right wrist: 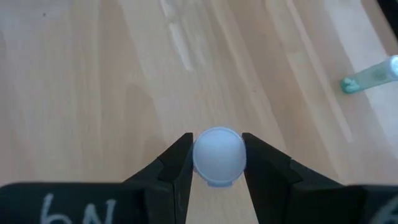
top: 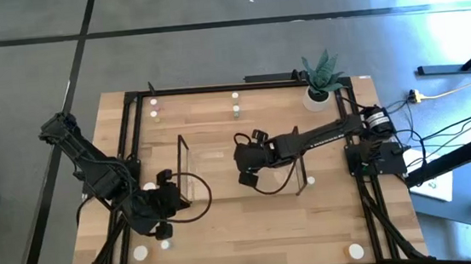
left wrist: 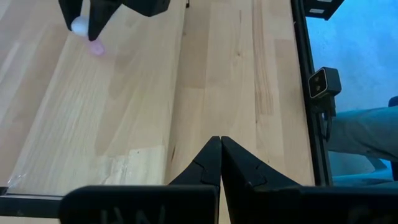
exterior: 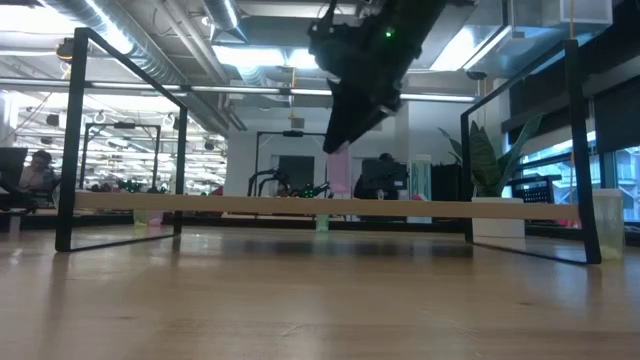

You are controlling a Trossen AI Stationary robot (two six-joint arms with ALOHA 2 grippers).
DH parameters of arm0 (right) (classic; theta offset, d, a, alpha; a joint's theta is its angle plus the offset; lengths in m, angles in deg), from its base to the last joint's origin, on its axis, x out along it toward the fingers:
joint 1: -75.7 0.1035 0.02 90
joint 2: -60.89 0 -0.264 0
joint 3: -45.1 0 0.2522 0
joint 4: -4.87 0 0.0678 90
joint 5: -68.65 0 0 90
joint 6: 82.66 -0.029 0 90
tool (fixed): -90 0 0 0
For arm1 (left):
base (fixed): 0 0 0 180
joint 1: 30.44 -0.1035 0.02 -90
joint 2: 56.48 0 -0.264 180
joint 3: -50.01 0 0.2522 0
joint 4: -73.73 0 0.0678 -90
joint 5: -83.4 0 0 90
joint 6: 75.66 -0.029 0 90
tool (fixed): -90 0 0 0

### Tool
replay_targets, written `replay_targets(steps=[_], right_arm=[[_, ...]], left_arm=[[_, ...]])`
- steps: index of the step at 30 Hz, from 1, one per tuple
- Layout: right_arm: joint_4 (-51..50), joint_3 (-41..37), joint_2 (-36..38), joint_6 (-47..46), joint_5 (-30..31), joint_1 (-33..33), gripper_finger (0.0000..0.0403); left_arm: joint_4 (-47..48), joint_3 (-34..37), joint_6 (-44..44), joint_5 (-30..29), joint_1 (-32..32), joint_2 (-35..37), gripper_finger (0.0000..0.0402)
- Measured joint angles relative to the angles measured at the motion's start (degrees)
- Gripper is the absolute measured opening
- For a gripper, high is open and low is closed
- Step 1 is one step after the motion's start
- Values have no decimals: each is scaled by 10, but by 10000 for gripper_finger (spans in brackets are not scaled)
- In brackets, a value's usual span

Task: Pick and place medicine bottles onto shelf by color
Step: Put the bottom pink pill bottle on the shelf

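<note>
My right gripper [top: 248, 179] is shut on a pink medicine bottle with a white cap [right wrist: 217, 155], inside the outline of the clear shelf [top: 182, 154]. In the low view the bottle [exterior: 340, 170] hangs below the gripper [exterior: 340, 146], between the shelf's dark end frames [exterior: 75, 140]. My left gripper [top: 173, 196] is shut and empty at the shelf's left end; its fingers [left wrist: 220, 149] point toward the right gripper. A yellow bottle [right wrist: 373, 76] stands on the table by the shelf's right end [top: 311, 179]. My right gripper pinches the pink bottle between its two fingers at the white cap's sides [right wrist: 200, 155]. The fingers come from above and point down. The bottle hangs upright below them [exterior: 340, 178], clear of the table.
More bottles stand near the far edge [top: 153, 102] [top: 236, 110], near the left arm [top: 166, 243] [top: 141, 253] and at the near right corner [top: 356, 250]. A potted plant [top: 320, 77] stands at the far right. A black metal frame [top: 134, 141] runs round the table.
</note>
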Motion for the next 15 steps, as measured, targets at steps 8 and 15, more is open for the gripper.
replay_targets(steps=[8,15], right_arm=[[0,0,0,-28,3,-22,127],[-21,0,0,-29,0,-23,127]], left_arm=[[0,0,1,0,0,0,0],[0,0,14,0,0,0,0]])
